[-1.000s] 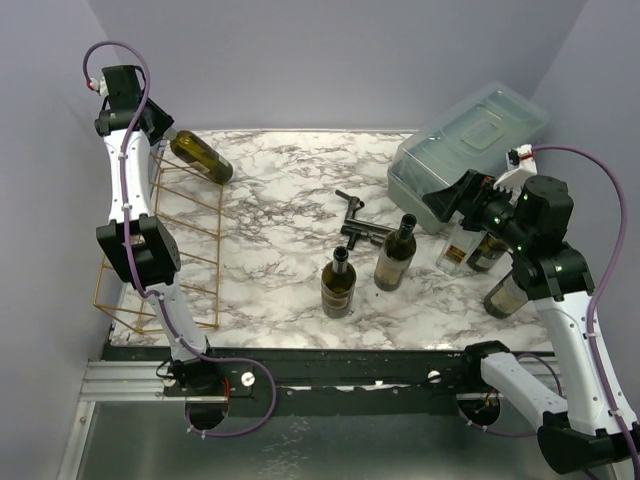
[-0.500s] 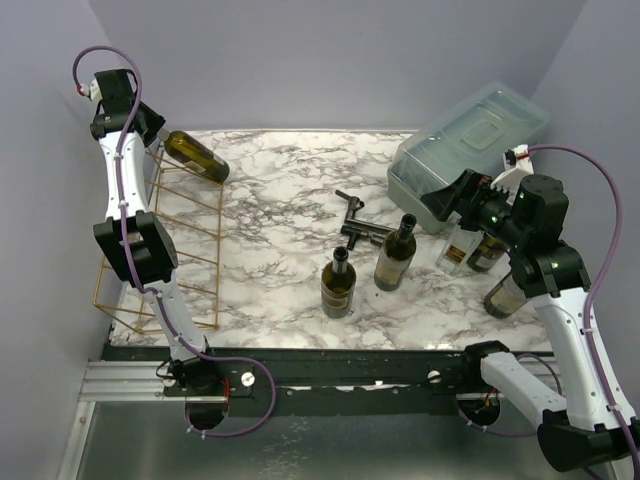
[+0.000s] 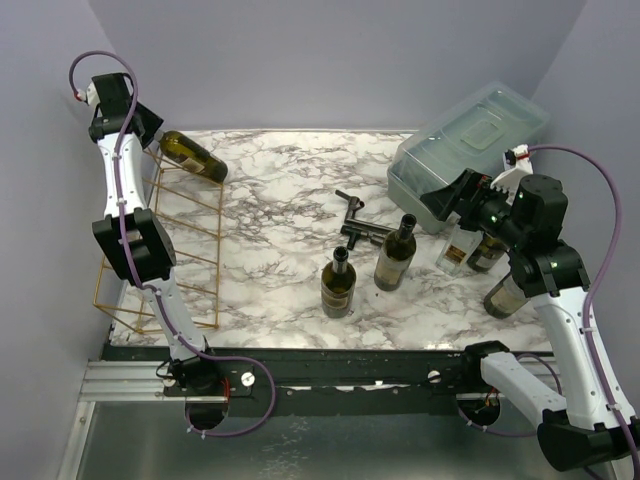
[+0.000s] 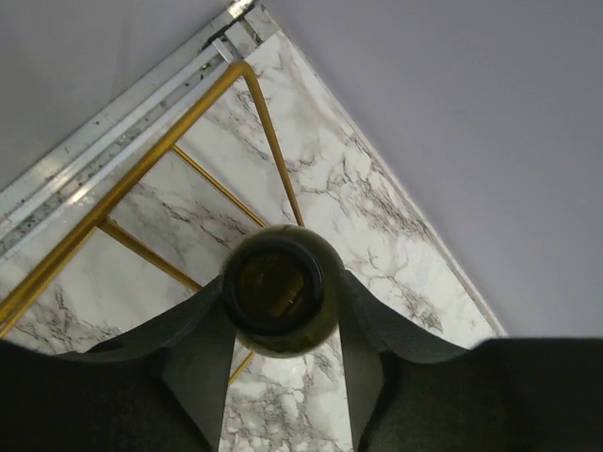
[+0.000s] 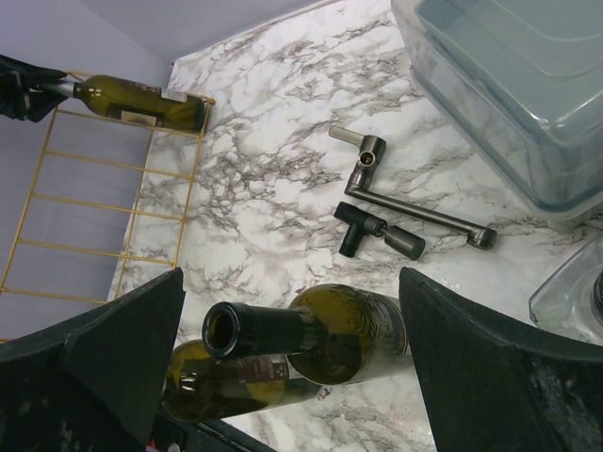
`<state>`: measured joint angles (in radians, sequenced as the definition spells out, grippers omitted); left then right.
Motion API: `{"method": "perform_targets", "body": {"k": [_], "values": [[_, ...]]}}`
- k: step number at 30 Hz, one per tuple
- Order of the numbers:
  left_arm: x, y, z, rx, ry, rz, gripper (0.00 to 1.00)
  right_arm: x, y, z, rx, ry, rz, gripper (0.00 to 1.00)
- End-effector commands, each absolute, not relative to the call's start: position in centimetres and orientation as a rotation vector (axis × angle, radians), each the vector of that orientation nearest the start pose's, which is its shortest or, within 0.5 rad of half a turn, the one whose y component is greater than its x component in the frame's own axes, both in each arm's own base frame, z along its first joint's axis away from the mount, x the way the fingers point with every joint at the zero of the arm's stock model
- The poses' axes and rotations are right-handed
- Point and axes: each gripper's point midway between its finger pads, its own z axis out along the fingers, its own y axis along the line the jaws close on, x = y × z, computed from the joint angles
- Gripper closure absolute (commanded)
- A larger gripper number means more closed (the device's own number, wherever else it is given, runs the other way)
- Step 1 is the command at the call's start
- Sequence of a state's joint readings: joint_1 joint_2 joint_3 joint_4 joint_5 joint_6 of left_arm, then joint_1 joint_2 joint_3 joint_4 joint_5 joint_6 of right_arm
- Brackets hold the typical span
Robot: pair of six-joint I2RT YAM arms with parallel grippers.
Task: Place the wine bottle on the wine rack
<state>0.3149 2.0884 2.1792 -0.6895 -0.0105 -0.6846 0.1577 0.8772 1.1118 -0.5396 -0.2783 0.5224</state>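
Observation:
A dark green wine bottle point(image 3: 196, 157) lies on its side across the far top edge of the gold wire wine rack point(image 3: 182, 232) at the table's left. My left gripper point(image 3: 150, 137) is at its neck. In the left wrist view the bottle's mouth point(image 4: 280, 290) faces the camera, and a finger point(image 4: 203, 348) sits on each side of the neck. My right gripper point(image 3: 452, 203) hangs open on the right with nothing in it. In the right wrist view its wide-set fingers point(image 5: 122, 339) frame two upright bottles below, and the racked bottle point(image 5: 132, 100) shows far left.
Two upright green bottles point(image 3: 339, 284) point(image 3: 396, 253) stand mid-table beside a dark metal tool point(image 3: 356, 222). More bottles point(image 3: 488, 252) cluster under the right arm. A translucent grey lidded box point(image 3: 470, 135) fills the back right corner.
The left arm drew back and to the left, sliding the bottle with it along the rack's top edge. The right arm stayed still.

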Motion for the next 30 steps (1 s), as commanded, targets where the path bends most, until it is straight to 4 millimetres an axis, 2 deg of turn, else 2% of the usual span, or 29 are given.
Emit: {"method": "perform_targets", "body": {"k": [1,3,10,17,24,30], "values": [[55.6,14.6,23.3,-1.078,1.971,-0.237,0.48,27.8,11.4,32.4,0.158,1.919,0.735,0.02],[55.6,14.7,23.4,-1.083,1.967,-0.232,0.42,27.8,11.4,32.4,0.16,1.918,0.737,0.02],[55.7,14.8,23.6,-1.078,1.965,-0.247,0.32,27.7,11.4,32.6,0.162,1.916,0.735,0.02],[55.1,13.7,25.3,-1.036,1.965,-0.298,0.17,27.5,11.5,32.5,0.166,1.924,0.744,0.02],[53.9,10.1,29.7,-0.905,1.958,-0.459,0.1,27.4,11.6,32.5,0.155,1.935,0.75,0.02],[51.5,4.2,32.6,-0.736,1.992,-0.559,0.06,27.1,11.8,32.7,0.137,1.953,0.757,0.02]]}}
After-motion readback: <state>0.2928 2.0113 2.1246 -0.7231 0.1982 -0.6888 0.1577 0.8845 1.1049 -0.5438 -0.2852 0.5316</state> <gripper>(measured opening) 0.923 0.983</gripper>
